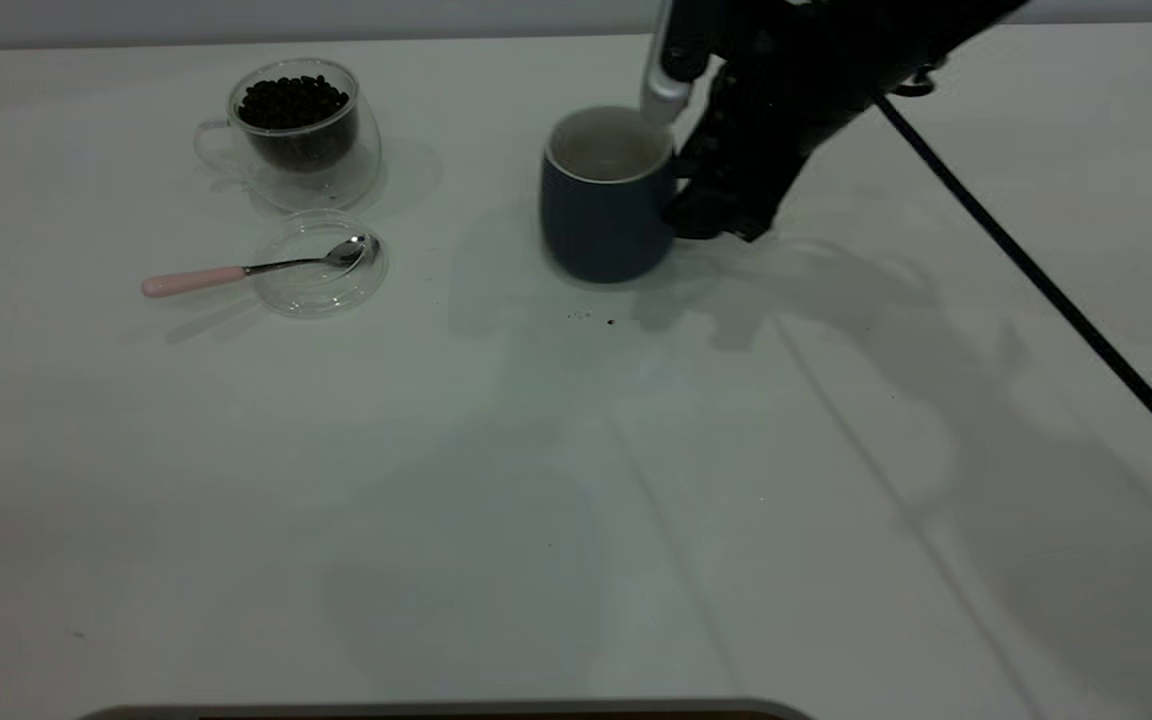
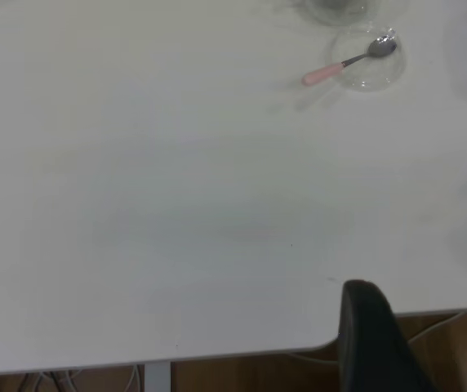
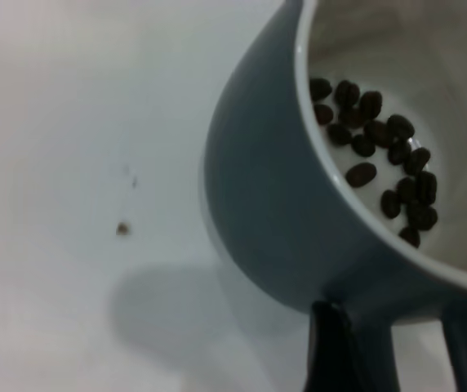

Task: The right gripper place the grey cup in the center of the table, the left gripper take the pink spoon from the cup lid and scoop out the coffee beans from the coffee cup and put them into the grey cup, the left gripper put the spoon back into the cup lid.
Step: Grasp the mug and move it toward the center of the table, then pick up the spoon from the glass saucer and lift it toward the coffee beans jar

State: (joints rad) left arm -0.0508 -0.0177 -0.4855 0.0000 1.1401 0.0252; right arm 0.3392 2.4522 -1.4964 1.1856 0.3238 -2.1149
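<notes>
Writing or brand marks showed nowhere on the cups, the spoon or the arms. The grey cup (image 1: 604, 205) was a dark blue-grey rounded mug with an off-white inside, standing upright near the middle of the white tabletop (image 1: 576, 480), toward its far side. In the right wrist view a small scatter of dark coffee beans (image 3: 380, 159) lay on its pale bottom. The right gripper (image 1: 711, 215) was at the cup's handle side, its black fingers (image 3: 344, 351) pinching the handle. A few dark specks (image 1: 596, 318) lay on the tabletop just in front of the cup.

Well apart to the left stood the coffee cup (image 1: 298, 135), clear double-walled glass heaped with dark beans. Just in front of it lay the clear cup lid (image 1: 321, 265), with the pink spoon (image 1: 256, 268) resting across it: metal bowl inside the lid, pale pink handle reaching out over the tabletop.

The left gripper (image 2: 429, 343) hung by the tabletop's edge, far from the spoon, its fingers spread apart and holding nothing.
</notes>
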